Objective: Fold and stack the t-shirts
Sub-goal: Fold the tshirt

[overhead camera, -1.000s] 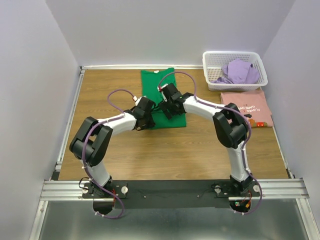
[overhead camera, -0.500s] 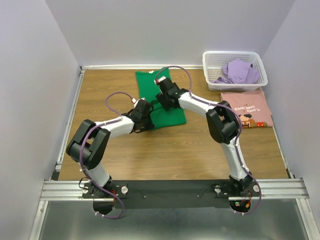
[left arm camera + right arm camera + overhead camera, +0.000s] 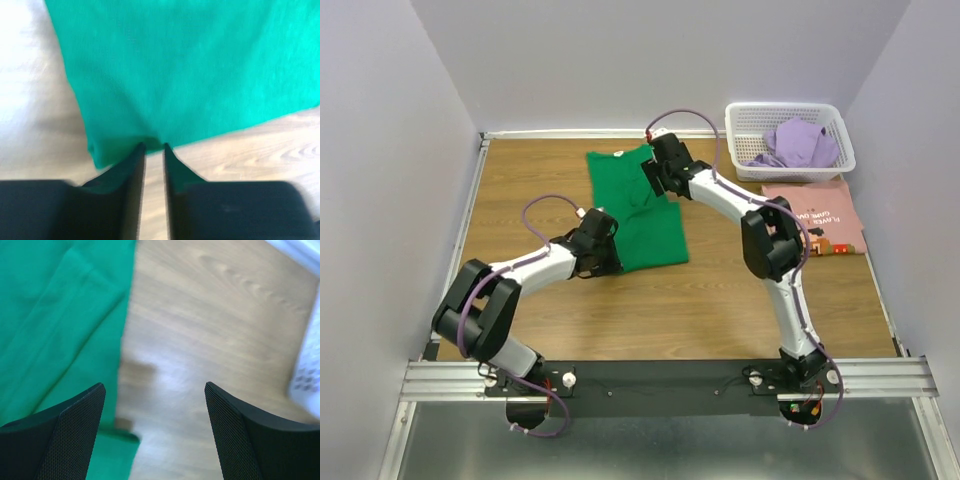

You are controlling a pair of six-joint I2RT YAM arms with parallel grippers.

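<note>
- The green t-shirt [image 3: 635, 210] lay folded and slightly askew on the counter [image 3: 530, 180], towards the middle rear.
- The left end effector [image 3: 152, 146] was at the shirt's near hem by its left corner. Only the left wrist view showed its narrow jaws pinching the puckered edge.
- The right end effector [image 3: 155, 385] hung wide open and gripping nothing. Its wrist view showed it over the shirt's right edge and bare wood.
- Only the overhead view showed the pink t-shirt [image 3: 815, 215], folded flat at the right edge.
- It also showed the purple t-shirt [image 3: 800, 142], crumpled in the white basket [image 3: 740, 125] just behind the pink one.
</note>
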